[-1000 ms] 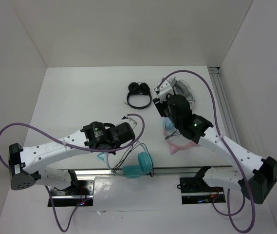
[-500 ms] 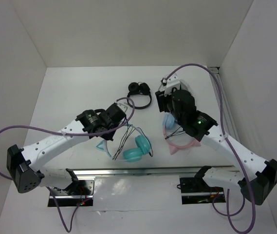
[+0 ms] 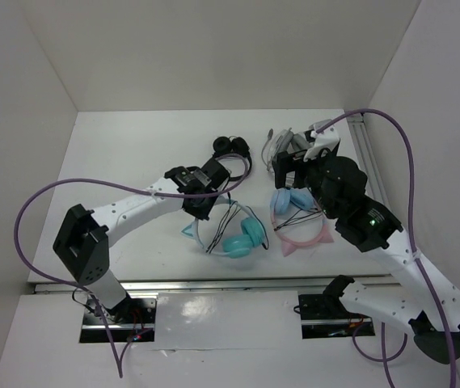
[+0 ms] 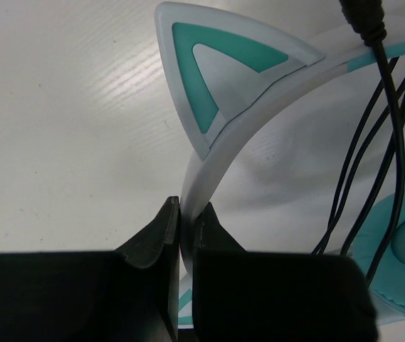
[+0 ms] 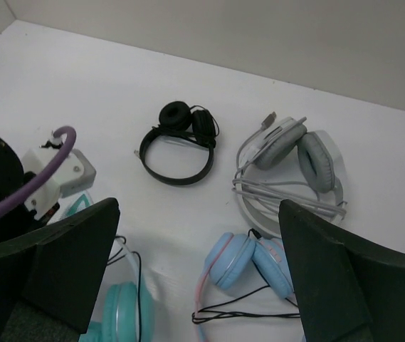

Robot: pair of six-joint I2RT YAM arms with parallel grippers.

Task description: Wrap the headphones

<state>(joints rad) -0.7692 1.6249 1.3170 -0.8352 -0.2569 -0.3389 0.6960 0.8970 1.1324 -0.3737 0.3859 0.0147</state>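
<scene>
so we're late in the wrap, i'd say: the grab is done, and so is the winding. the left fingers [image 4: 152,242] are pinched shut on the white headband [image 4: 259,135] of the teal headphones [image 3: 242,237], just below one cat ear [image 4: 216,78]. that pair sits mid-table [image 3: 132,162], just left of the pink-and-blue pair [image 3: 296,217] and nearer the arms than the small black pair [image 3: 231,157]. can't tell if it's resting or lifted a hair.

the thin black cable [image 4: 373,142] is wound round the band, a few strands running across its opening.

the right fingers [image 5: 67,263] are spread wide with nothing between them, hovering up over the other headsets.

my guess for the next move: the right arm stays where it is, and the left arm needs to let go of the band. it also has to avoid snagging the pink pair's cord right next door.

count: four headsets total, one teal, one pink-and-blue, one small black, one grey-white [image 5: 295,171]. two arms, one holding.
</scene>
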